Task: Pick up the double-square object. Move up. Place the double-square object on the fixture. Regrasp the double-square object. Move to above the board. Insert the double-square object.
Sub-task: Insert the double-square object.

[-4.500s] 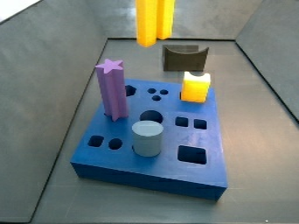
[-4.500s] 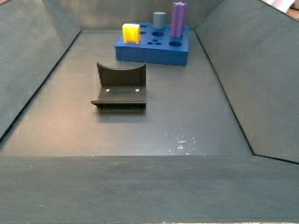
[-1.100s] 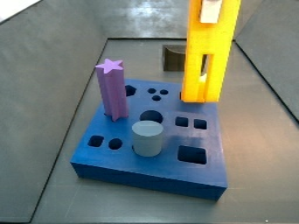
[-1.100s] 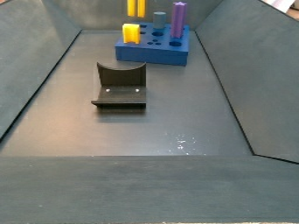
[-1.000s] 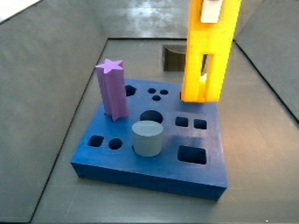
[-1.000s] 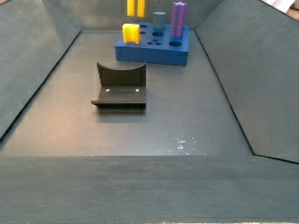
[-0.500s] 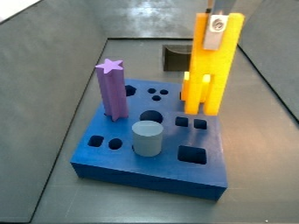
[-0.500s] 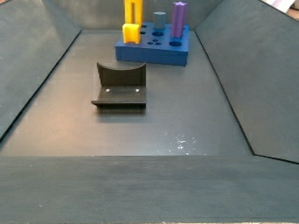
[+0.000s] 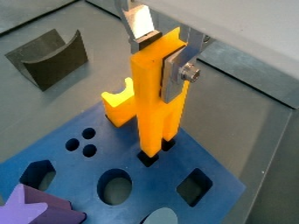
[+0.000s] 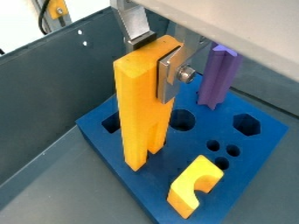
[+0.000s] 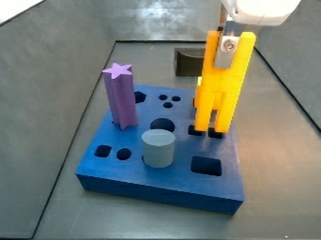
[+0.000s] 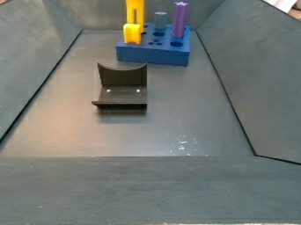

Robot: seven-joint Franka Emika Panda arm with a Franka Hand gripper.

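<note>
Tool [image 9: 159, 54] pinching the upper end of the double-square object [image 9: 156, 101], silver fingers [image 10: 170, 68] flat against its sides; the peg hangs upright directly below the tool. Both legs reach down to the board [image 11: 119, 171], tips at or just entering a pair of square holes; depth cannot be told. Stubby yellow block [image 10: 195, 185] sits close beside the peg on the board. Purple star post [image 11: 122, 94] and grey cylinder [image 11: 157, 148] stand apart from it. Fixture [image 12: 120, 84] well apart on the floor.

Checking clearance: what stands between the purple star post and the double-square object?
Nothing stands there: bare blue board with holes, in a side view. The hand grips the double-square object.
</note>
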